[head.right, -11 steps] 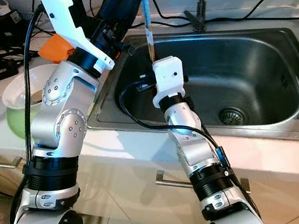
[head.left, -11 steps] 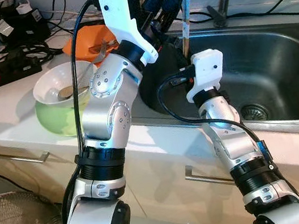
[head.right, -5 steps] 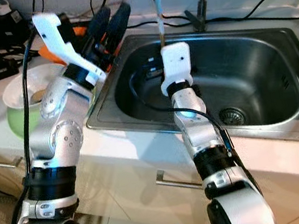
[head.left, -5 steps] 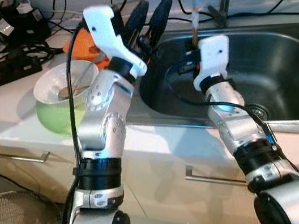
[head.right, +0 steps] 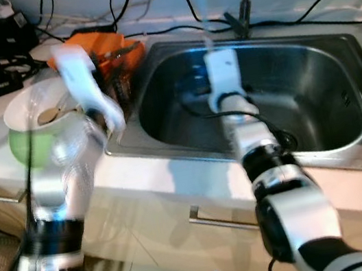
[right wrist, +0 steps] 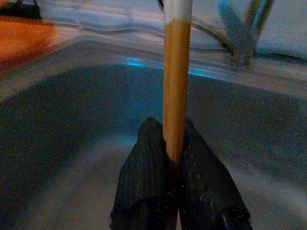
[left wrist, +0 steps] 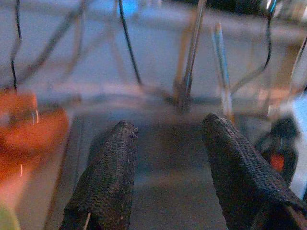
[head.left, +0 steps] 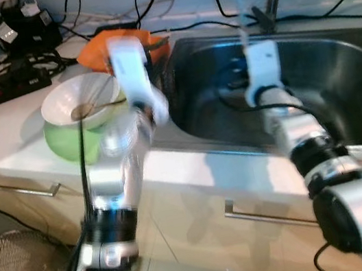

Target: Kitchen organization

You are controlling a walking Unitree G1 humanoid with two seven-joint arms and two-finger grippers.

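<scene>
The right claw [right wrist: 175, 165] is clamped on the lower end of a wooden utensil handle [right wrist: 176, 81], whose long axis stands upright above the sink [head.right: 310, 79] basin. The left claw [left wrist: 168, 158], spread wide and empty, hovers at the sink's left rim. To the left of it on the counter [head.left: 7, 137] sits the green bowl [head.left: 78, 121]; the right arm is judged nearer to any placement in the basin.

Our head stereo pair looks forward and down over both arms onto the bench [head.left: 23, 144] and sink [head.left: 338, 74]; both eyes share that scene, slightly offset, arms blurred. Left wrist camera sits close behind its gripper [left wrist: 165, 158], facing across the sink toward the tap [left wrist: 189, 57]. Right wrist camera looks along its gripper [right wrist: 173, 158], very near, into the same sink basin.
</scene>
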